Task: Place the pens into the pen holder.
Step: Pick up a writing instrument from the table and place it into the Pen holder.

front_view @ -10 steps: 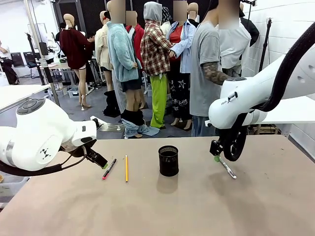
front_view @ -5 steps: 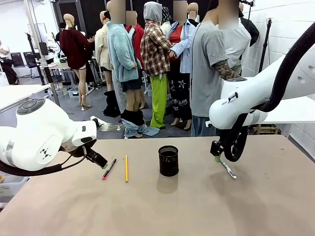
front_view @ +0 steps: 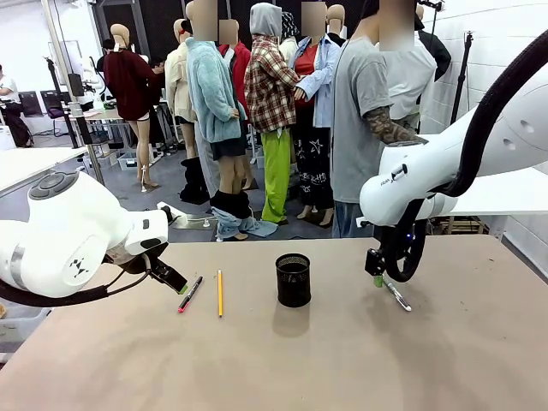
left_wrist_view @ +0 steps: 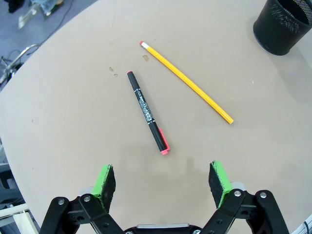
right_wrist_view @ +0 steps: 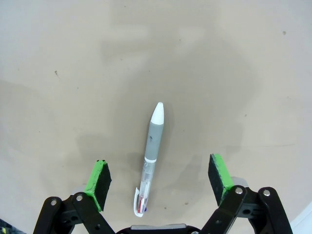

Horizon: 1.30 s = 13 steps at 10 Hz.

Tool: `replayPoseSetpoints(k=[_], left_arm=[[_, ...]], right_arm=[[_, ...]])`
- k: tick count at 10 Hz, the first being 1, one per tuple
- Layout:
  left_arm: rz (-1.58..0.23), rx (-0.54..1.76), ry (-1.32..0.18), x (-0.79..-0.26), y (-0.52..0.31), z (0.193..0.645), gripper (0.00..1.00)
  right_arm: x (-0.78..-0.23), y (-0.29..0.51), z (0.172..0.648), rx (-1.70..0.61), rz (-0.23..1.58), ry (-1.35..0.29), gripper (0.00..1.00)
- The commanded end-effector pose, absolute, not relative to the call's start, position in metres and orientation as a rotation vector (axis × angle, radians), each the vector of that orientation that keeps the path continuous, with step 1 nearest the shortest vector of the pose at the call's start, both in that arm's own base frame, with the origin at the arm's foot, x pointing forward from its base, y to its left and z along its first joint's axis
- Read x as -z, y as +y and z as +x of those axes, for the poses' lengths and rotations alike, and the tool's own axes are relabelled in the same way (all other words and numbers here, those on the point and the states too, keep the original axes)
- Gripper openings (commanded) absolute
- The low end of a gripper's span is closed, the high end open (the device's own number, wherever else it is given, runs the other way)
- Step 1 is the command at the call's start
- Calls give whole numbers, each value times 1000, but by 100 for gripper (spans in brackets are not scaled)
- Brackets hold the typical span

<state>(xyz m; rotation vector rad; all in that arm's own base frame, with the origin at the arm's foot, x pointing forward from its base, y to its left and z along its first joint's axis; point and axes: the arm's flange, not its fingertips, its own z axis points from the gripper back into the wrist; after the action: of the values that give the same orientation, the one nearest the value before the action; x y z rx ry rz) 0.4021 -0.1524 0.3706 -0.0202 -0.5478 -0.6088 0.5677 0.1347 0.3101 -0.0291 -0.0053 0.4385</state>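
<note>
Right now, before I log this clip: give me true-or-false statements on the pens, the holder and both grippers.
1. The pen holder stands upright with no pen sticking out of it. True.
2. The right gripper is shut on the white-grey pen. False: its jaws are open, and the pen lies loose on the table between them.
3. The yellow pencil and the black pen lie apart, not touching. True.
4. The left gripper holds the yellow pencil. False: it is open and empty, near the black pen's pink-red end.
</note>
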Motion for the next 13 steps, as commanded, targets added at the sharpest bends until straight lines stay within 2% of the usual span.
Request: replayPoseSetpoints(k=[1, 5, 6, 10, 12, 13], left_arm=[[-21, 605, -549, -371, -151, 403, 100], [-21, 605, -549, -371, -151, 403, 100], [-21, 605, -549, -371, -151, 403, 100], [-21, 605, -549, -371, -151, 403, 100], [-21, 605, -549, -371, -151, 403, 100], [-21, 605, -549, -371, -151, 403, 100]], right_arm=[[-305, 142, 577, -454, -69, 32, 90], [-296, 146, 581, -451, -68, 60, 12], [-298, 145, 580, -449, -65, 55, 0], [-309, 142, 573, -507, -71, 105, 0], [-331, 141, 564, -659, -20, 95, 0], [-353, 139, 557, -782, 39, 29, 0]])
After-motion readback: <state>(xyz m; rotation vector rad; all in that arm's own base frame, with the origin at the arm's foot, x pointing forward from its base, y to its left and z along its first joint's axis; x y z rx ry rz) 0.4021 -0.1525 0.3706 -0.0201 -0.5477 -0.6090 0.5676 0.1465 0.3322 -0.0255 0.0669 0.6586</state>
